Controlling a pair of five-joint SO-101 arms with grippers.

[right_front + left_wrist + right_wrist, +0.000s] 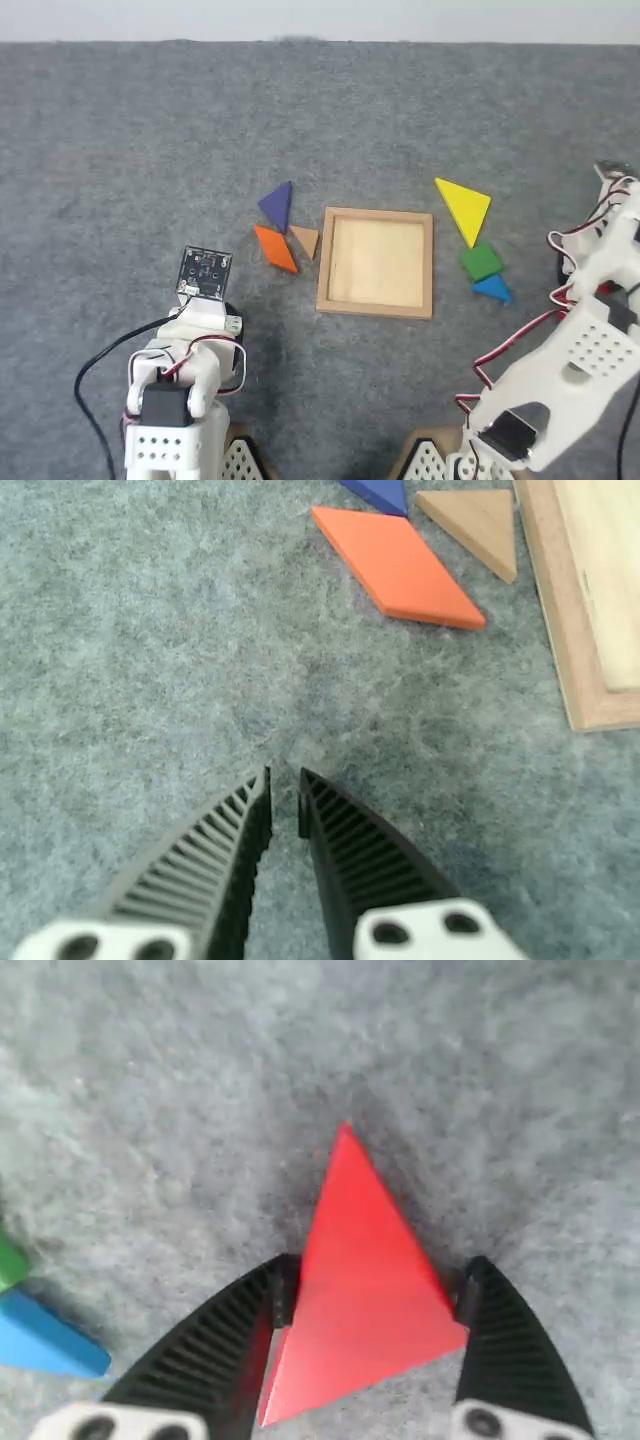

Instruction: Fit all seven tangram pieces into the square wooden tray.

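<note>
**Red triangle in the right gripper; the tray awaits its pieces**

The red wooden triangle [357,1293] sits between the black ribbed fingers of the right gripper [380,1263], which press against two of its slanted edges. Whether it rests on the grey felt mat [150,150] or hangs just above it cannot be told. This piece is at the table's right edge, well apart from the square wooden tray [325,262], which lies in the middle of the mat.

The other six pieces all lie outside the tray. Between it and the held piece are a small green square [481,262] and a small blue triangle [492,288], touching each other, with a large yellow triangle [465,205] just beyond them. On the tray's left side, close to its rim, are a tan wooden triangle [305,240], an orange parallelogram [275,248] and a dark purple triangle [277,205]. The left gripper [284,775] hovers over bare mat near the parallelogram, its fingers drawn almost together on nothing.

Risks from here:
- The grip is on converging edges, so squeezing may push the triangle out or twist it.
- A low carry toward the tray could knock the green and blue pieces.
- If set down skewed, the triangle may ride up on the tray's rim.
- If placed out of a corner, it may block room that later pieces need.
</note>
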